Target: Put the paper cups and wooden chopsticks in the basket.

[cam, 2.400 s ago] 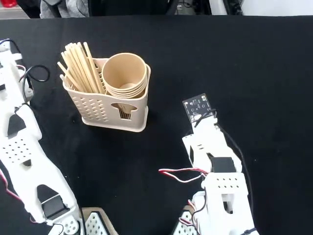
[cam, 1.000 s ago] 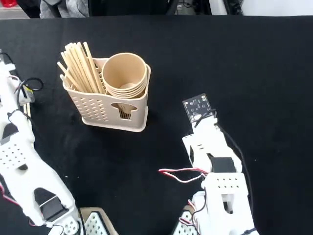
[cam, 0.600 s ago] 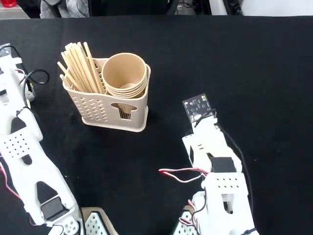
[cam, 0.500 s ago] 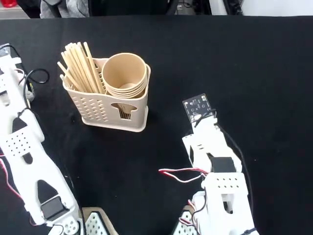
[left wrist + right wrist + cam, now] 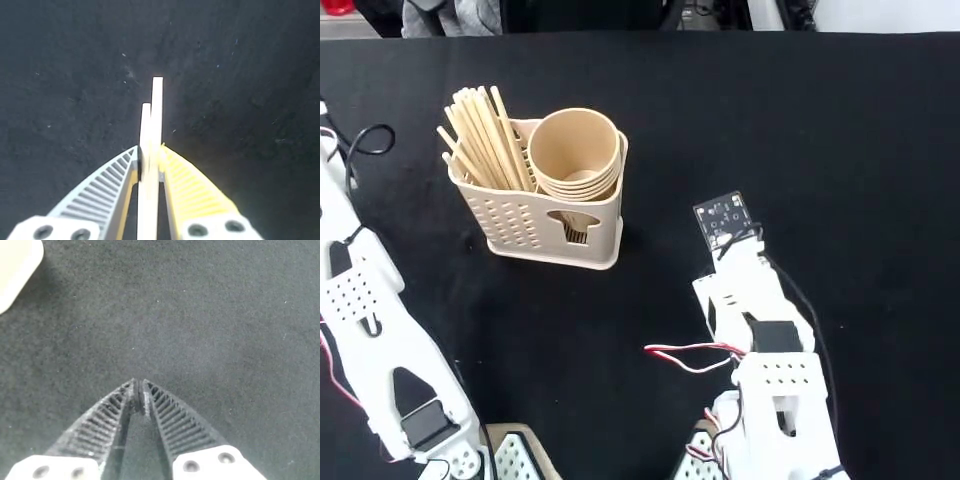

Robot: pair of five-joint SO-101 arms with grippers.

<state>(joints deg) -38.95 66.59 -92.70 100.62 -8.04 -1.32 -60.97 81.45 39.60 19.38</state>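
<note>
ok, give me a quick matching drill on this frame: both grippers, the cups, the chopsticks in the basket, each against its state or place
Things:
1. left gripper
2. right gripper
3. paper cups
4. chopstick bundle

States or places:
A. nested in one stack inside the basket
B. shut, nothing between the fingers
C. shut on the chopstick pair
D. leaning in the basket, beside the cups

Pairs: 1-C, 2-B, 3-A, 4-D
</note>
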